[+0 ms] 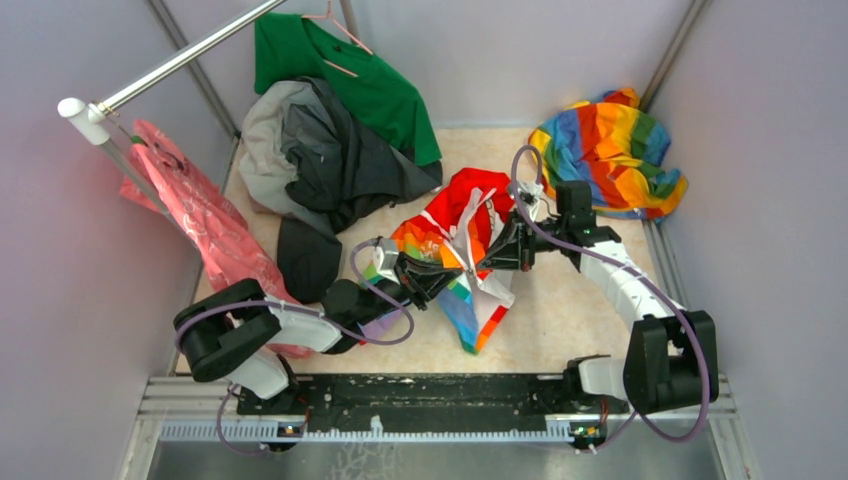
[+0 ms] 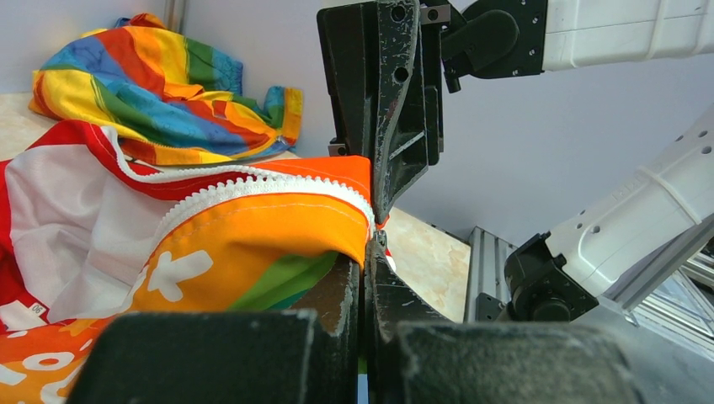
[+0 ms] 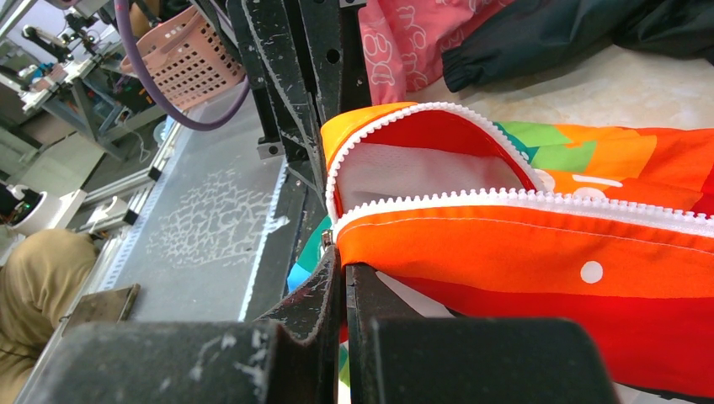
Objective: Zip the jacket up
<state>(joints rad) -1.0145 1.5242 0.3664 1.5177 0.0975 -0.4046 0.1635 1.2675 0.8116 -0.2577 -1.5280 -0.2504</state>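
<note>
The jacket (image 1: pixel 470 235) lies bunched in the middle of the table, white with rainbow panels and a red hood. Its zipper is open, and the two rows of white teeth (image 3: pixel 438 198) run apart along the orange strip. My left gripper (image 1: pixel 450 275) reaches in from the left. It is shut on the jacket's orange edge at the zipper's end (image 2: pixel 367 252). My right gripper (image 1: pixel 492 252) comes from the right and is shut on the facing orange edge (image 3: pixel 341 257). The two grippers meet nearly tip to tip. In the left wrist view the right gripper's fingers (image 2: pixel 383 126) hang just above mine.
An all-rainbow cloth (image 1: pixel 610 150) lies at the back right. A dark grey garment (image 1: pixel 330 165) and a green shirt (image 1: pixel 350 70) are heaped at the back left. A pink garment (image 1: pixel 190 210) hangs under the metal rail (image 1: pixel 180 60). Grey walls stand on three sides.
</note>
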